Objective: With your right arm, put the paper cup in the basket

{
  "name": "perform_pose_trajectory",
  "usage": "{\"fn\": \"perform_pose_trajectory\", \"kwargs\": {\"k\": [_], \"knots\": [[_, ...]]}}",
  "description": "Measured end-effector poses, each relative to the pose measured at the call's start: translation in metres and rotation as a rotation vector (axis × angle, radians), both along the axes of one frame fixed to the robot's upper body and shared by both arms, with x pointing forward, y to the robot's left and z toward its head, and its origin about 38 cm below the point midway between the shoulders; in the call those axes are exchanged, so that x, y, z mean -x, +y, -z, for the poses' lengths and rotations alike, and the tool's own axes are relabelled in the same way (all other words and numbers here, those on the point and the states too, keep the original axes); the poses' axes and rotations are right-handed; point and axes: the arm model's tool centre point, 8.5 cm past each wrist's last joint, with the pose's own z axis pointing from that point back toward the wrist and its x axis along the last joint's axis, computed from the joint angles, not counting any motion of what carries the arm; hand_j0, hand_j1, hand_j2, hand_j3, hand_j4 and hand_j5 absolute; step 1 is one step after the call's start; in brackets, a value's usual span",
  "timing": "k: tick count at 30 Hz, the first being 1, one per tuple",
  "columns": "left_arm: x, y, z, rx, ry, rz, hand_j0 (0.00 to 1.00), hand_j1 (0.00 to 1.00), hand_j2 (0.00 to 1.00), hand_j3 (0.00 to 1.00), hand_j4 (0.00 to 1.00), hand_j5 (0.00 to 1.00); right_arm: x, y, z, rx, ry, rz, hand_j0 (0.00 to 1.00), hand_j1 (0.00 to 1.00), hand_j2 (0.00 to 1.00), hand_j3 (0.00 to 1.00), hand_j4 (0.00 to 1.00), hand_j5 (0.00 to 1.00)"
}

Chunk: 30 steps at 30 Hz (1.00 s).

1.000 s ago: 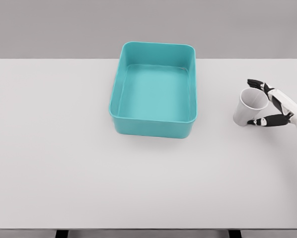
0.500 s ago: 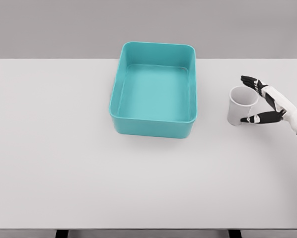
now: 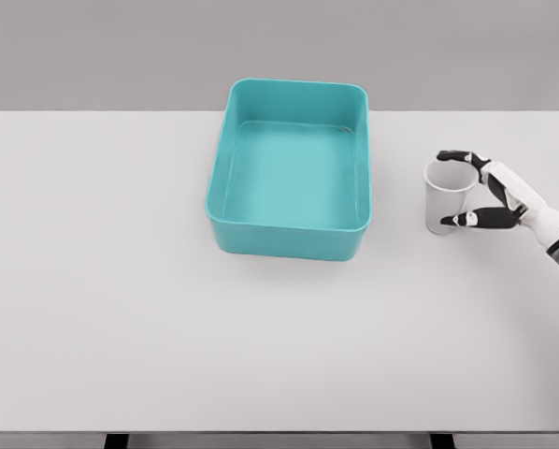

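1. Where the head view takes in the scene from above and in front, a white table (image 3: 167, 309) fills most of the picture, with a plain grey wall behind its far edge.
2. A teal basket (image 3: 289, 241), rectangular with rounded corners and open at the top, sits on the table a little right of centre and toward the far side. Its inside shows only its own teal floor and walls.
3. To the right of the basket, apart from it with a strip of bare table between, stands the paper cup (image 3: 445, 198). It is white, upright, mouth up, and its base appears to rest on the table, outside the basket.
4. The right hand (image 3: 497, 195) comes in from the right edge on a white forearm, with dark finger segments and white knuckle plates.
5. Its fingers (image 3: 455, 157) reach over the far side of the cup's rim, while the thumb (image 3: 474, 219) lies against the near side lower down on the wall. The cup sits between them, so the hand is closed around the cup in a wide, partly curled grasp, with the palm on the cup's right side.
6. Whether every finger presses on the cup cannot be told; the dark tips merge at the rim.
7. At the bottom edge, two dark table supports (image 3: 117, 441) show below the front of the table.
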Motion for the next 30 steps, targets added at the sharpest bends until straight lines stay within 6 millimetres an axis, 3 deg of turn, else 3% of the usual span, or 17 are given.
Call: {"fn": "perform_pose_trajectory", "kwargs": {"k": [2,9,16,22,30], "knots": [[0.0,0.0,0.0,0.0,0.0,0.0,1.0,1.0,1.0,1.0,1.0,1.0,0.0,0.0,0.0,0.001,0.0,-0.001,0.49,0.49,0.49,0.49,0.49,0.49],[0.0,0.0,0.0,0.0,0.0,0.0,1.0,1.0,1.0,1.0,1.0,1.0,-0.01,0.001,-0.015,0.015,-0.034,-0.009,0.43,0.43,0.43,0.43,0.43,0.43],[0.0,0.0,0.0,0.0,0.0,0.0,1.0,1.0,1.0,1.0,1.0,1.0,-0.034,0.01,-0.056,0.033,-0.125,-0.033,0.43,0.43,0.43,0.43,0.43,0.43],[0.0,0.0,0.0,0.0,0.0,0.0,1.0,1.0,1.0,1.0,1.0,1.0,-0.066,0.039,-0.108,0.151,-0.256,-0.114,0.42,0.42,0.42,0.42,0.42,0.42],[0.0,0.0,0.0,0.0,0.0,0.0,1.0,1.0,1.0,1.0,1.0,1.0,-0.088,0.088,-0.142,0.318,-0.362,-0.233,0.37,0.37,0.37,0.37,0.37,0.37]]}}
